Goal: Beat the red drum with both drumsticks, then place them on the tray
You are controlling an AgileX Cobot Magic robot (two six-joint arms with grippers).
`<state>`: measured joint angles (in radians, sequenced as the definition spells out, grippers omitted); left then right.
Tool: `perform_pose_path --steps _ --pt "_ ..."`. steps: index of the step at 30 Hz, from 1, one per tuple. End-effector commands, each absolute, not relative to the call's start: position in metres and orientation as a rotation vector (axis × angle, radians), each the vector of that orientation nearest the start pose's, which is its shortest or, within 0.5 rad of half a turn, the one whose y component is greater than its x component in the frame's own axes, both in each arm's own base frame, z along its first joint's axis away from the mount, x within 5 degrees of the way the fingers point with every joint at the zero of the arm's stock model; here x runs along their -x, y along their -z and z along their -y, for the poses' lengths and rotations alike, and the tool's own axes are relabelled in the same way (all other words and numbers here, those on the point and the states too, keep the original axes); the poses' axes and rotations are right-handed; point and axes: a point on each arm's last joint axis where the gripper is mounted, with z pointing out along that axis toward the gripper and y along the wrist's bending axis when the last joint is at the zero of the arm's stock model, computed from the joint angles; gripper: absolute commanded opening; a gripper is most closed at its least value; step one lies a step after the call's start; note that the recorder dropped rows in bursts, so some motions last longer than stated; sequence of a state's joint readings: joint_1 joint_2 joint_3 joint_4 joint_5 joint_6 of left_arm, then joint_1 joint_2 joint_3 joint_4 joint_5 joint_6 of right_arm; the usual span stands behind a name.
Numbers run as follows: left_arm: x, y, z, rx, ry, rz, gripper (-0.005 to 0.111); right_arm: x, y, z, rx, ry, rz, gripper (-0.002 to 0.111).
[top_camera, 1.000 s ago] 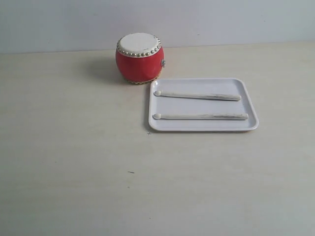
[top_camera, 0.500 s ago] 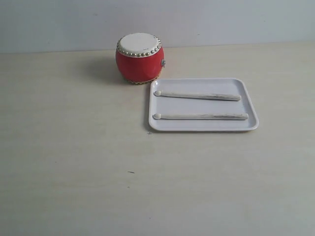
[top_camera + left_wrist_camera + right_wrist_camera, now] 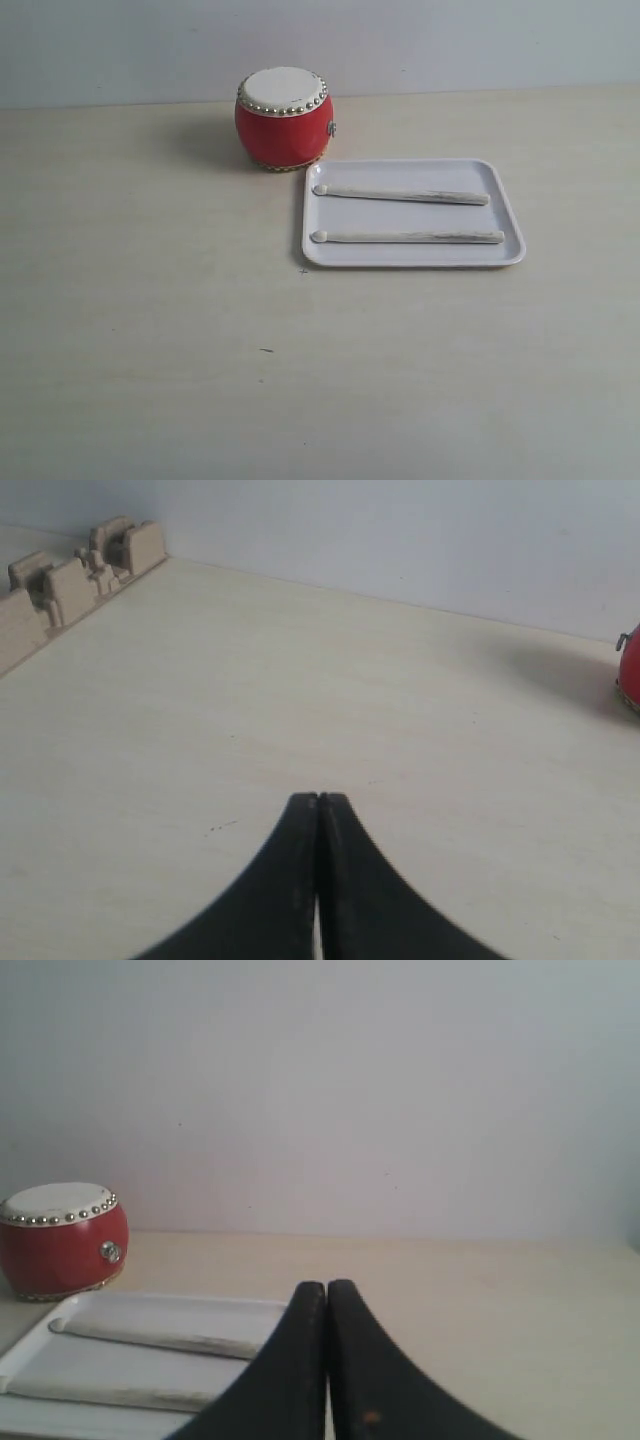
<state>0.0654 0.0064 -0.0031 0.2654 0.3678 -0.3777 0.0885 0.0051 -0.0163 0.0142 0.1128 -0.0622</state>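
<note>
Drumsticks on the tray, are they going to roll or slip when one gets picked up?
Probably apt to roll: the drumsticks are slim and round, lying flat on the glossy tray, so a nudge could send one rolling until the low rim stops it. They look like stiff wood, so likely no flex when lifted.

Drumsticks (image 3: 400,195) lying side by side in tray (image 3: 508,200), drum (image 3: 284,117) behind tray's left corner

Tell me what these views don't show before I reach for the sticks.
- Left wrist view: red drum cut off by the frame edge, only a sliver shows.
- Right wrist view: drumsticks partly hidden behind the shut right fingers.
- Exterior view: both arms out of frame.
</note>
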Motion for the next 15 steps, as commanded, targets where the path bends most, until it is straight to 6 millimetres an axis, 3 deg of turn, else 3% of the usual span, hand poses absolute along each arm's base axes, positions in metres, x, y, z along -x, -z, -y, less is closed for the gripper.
perform_pose_path --steps 1,8,15 --pt "-0.052 -0.181 -0.012 0.25 -0.039 -1.824 0.0 -0.056 -0.202 -0.004 0.1 -0.028 -1.599 0.0" --pt "-0.052 -0.181 -0.012 0.25 -0.039 -1.824 0.0 -0.055 -0.188 -0.005 0.099 -0.038 -1.754 0.0" --pt "-0.052 -0.181 -0.012 0.25 -0.039 -1.824 0.0 -0.055 -0.188 -0.005 0.099 -0.038 -1.757 0.0"
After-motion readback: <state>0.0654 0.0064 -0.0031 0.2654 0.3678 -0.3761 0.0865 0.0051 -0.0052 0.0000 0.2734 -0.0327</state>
